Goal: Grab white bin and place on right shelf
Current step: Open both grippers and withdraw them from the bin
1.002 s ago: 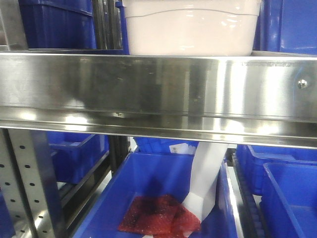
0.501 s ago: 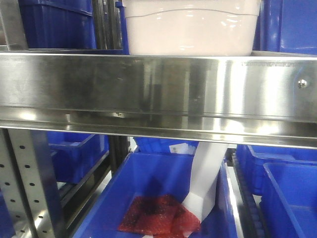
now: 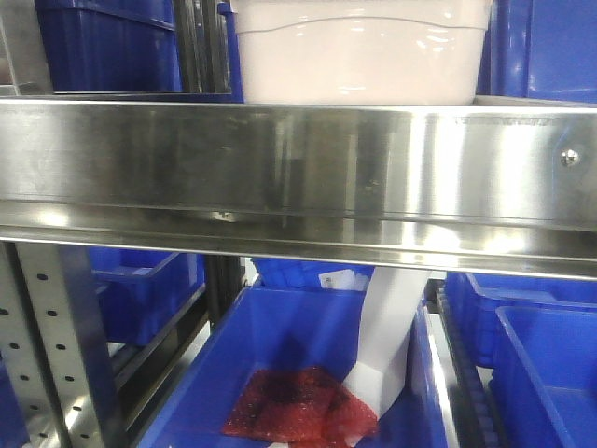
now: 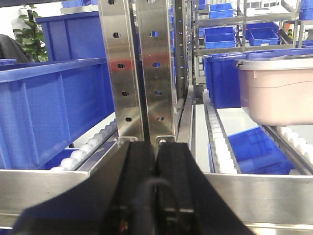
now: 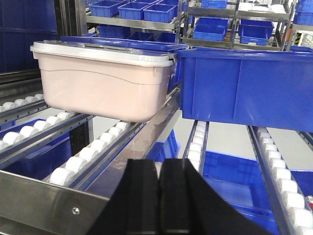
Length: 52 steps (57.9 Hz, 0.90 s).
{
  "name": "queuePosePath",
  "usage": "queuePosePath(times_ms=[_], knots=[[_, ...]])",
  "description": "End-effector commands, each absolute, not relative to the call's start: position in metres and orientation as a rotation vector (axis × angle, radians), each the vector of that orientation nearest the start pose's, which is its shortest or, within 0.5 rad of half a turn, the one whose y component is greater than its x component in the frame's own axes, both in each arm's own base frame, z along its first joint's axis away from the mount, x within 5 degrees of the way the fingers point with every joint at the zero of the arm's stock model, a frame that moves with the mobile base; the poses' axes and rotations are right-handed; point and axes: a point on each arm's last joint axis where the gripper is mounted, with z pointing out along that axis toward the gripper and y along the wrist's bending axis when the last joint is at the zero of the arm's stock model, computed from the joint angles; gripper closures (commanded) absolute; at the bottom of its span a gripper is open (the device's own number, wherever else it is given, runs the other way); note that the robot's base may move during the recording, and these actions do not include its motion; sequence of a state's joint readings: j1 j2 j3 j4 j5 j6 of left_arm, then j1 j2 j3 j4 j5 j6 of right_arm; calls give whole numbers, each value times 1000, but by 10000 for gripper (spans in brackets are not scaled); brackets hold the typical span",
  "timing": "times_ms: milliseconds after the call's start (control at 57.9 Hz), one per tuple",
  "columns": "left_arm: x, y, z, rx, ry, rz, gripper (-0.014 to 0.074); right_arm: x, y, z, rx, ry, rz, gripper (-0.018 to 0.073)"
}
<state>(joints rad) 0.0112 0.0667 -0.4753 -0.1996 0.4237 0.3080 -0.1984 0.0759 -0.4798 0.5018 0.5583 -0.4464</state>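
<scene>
While nothing has shifted since a second ago, white bin [image 5: 105, 81] sits on right shelf [image 3: 298, 177] rollers; left gripper [image 4: 156, 188] and right gripper [image 5: 159, 196] both closed, empty.

The white bin [image 5: 102, 81] is a large off-white tub with a faint pink tint, rounded corners and a thin curved ridge running along its side [image 3: 359, 51]. A glossy white lid with a protruding rim sits closed on top of it. It stands upright on the roller tracks of the right shelf [image 3: 298, 168], set back behind the front rail, its base resting on the white rollers [image 5: 105, 144]. The shelf is a polished stainless-steel tier with a broad, shiny front rail, a single screw near the rail's right end [image 3: 569, 158], and perforated steel uprights [image 4: 139, 73]. From the left wrist view, the bin [image 4: 279, 88] appears at the right side of the tier.
</scene>
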Motion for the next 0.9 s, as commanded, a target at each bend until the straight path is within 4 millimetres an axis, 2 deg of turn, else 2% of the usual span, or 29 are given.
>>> queuePosePath(times_ms=[0,795,881], knots=[[19,-6,342,123,1381,53,715,24,16,334,-20,1486,28,484],[20,-6,342,113,1370,38,715,24,16,334,-20,1486,28,484],[24,-5,335,58,1385,-16,715,24,16,334,-20,1486,28,484]])
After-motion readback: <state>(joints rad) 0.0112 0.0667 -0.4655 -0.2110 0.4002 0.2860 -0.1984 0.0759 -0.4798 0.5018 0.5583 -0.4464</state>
